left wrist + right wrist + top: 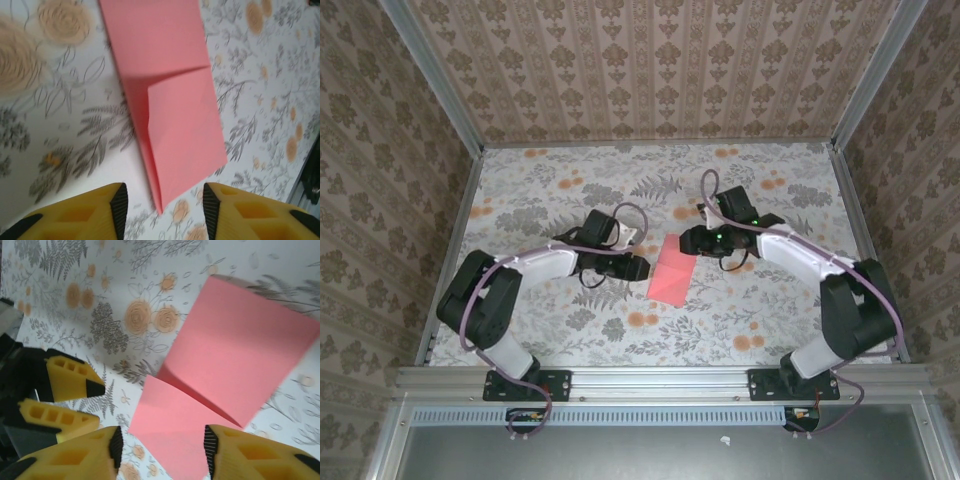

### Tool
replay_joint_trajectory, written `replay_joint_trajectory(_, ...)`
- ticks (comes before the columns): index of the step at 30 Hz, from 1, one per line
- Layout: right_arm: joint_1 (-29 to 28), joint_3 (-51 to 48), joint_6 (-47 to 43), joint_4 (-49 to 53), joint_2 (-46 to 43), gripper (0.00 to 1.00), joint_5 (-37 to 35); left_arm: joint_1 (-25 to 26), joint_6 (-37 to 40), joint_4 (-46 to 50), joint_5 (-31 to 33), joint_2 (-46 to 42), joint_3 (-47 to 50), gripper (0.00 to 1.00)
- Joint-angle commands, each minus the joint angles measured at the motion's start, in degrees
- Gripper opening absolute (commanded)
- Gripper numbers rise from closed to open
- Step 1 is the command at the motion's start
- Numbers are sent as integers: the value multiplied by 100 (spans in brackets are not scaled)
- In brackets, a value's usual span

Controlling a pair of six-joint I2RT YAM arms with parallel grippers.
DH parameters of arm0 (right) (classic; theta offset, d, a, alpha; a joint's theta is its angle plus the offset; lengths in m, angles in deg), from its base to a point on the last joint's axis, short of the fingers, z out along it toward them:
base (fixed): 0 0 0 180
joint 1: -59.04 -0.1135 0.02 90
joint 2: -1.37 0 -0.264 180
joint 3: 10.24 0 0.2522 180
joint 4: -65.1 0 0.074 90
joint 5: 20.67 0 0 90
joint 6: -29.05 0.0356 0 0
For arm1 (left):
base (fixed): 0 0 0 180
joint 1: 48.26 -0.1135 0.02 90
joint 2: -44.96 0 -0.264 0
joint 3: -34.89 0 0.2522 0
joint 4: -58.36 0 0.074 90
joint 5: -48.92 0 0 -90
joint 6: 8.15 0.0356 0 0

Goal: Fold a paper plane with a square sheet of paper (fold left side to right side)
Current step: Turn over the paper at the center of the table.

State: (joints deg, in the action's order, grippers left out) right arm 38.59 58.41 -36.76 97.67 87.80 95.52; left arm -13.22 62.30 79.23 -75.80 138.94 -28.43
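One paper (670,268) lies near the middle of the table (570,190) – a thin, matte, salmon-pink sheet, plain and folded into layers. The left wrist view shows a flap with straight edges lying over the lower layer, one crease running across it, and the shape narrowing to a sharp corner. In the right wrist view one layer stands slightly raised and throws a shadow on the flap below.

There are two arms, a left arm (535,265) and a right arm (800,255), white and black with thin cables looped along them. Each carries two blocky yellow fingers (85,215) with hollow cells and black ribbed pads (119,200).

The left gripper (165,202) is spread. The paper's sharp corner lies in the gap and touches neither pad. The right gripper (162,452) is spread too – the lower flap runs down between its pads, and whether it brushes one I cannot tell. From above, the two grippers sit on either side of the paper, close to it.

The tabletop is pale, printed with grey leaves and orange flowers. Three walls (650,60) in brown patterned paper enclose it, and one ribbed metal rail (660,380) runs along the near edge.
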Motion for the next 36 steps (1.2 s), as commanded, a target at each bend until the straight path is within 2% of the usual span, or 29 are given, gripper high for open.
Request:
replay_joint_trajectory(1, 174, -591, 125, -299, -456, 57, -204, -16, -90, -425, -406, 370, -290, 48)
replay_joint_trajectory(5, 260, -989, 276, -548, -902, 67, -161, 32, -71, -560, -556, 693, -486, 47)
replay_joint_trajectory(10, 275, -1190, 319, -495, -1100, 68, -88, 141, 8, -533, -627, 1145, -789, 41)
replay_joint_trajectory(17, 287, -1312, 304, -395, -1129, 69, 3, 230, 89, -446, -494, 1241, -913, 14)
replay_joint_trajectory(20, 289, -1322, 381, -516, -1010, 70, 245, 206, 177, -362, -325, 1003, -801, 9)
replay_joint_trajectory(27, 212, -1332, 815, -1255, -362, 69, 1021, 98, 136, -439, -187, 512, -494, 7)
replay_joint_trajectory(33, 7, -1163, 1119, -1712, 312, 68, 1207, 81, 136, -427, -70, 468, -472, 7)
replay_joint_trajectory(36, -70, -1102, 1338, -2052, 658, 63, 1345, 81, 129, -443, -70, 473, -465, 7)
